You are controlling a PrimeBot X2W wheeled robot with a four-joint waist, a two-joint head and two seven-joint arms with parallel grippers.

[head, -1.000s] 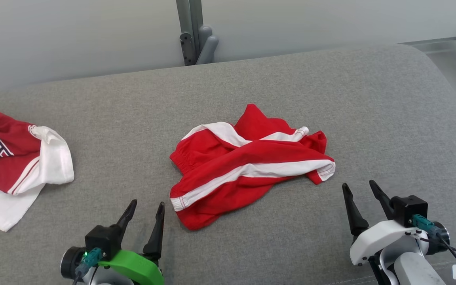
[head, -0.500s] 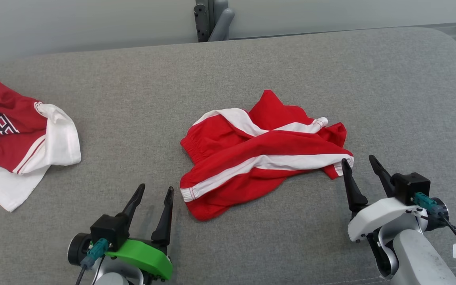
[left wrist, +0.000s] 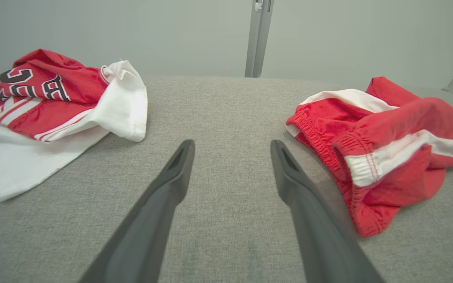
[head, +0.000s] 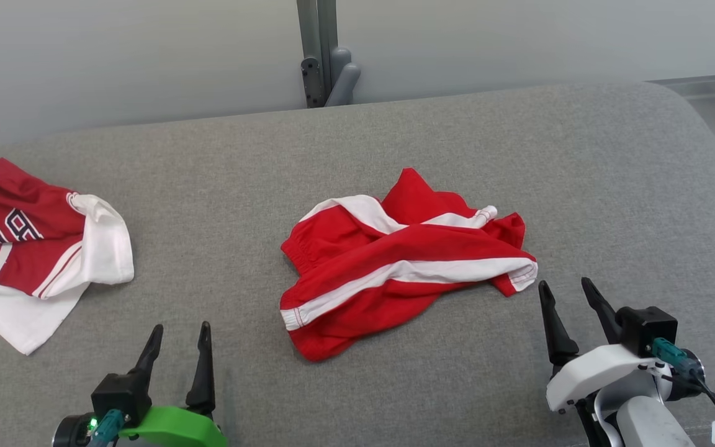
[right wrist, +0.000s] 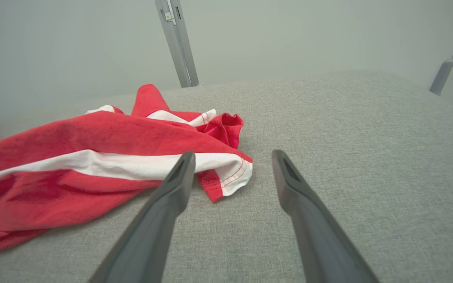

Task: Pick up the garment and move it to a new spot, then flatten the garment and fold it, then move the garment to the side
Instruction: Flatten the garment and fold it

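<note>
Right claw (head: 563,283), jaws wide and empty, had backed just off the hem of the red garment (head: 395,261), ahead to its left; left claw (head: 182,326), equally wide, had drawn farther away. We judged the pickup unstarted.

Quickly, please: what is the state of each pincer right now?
Left pincer: open, holding nothing.
Right pincer: open, holding nothing, just short of the red shorts.
</note>
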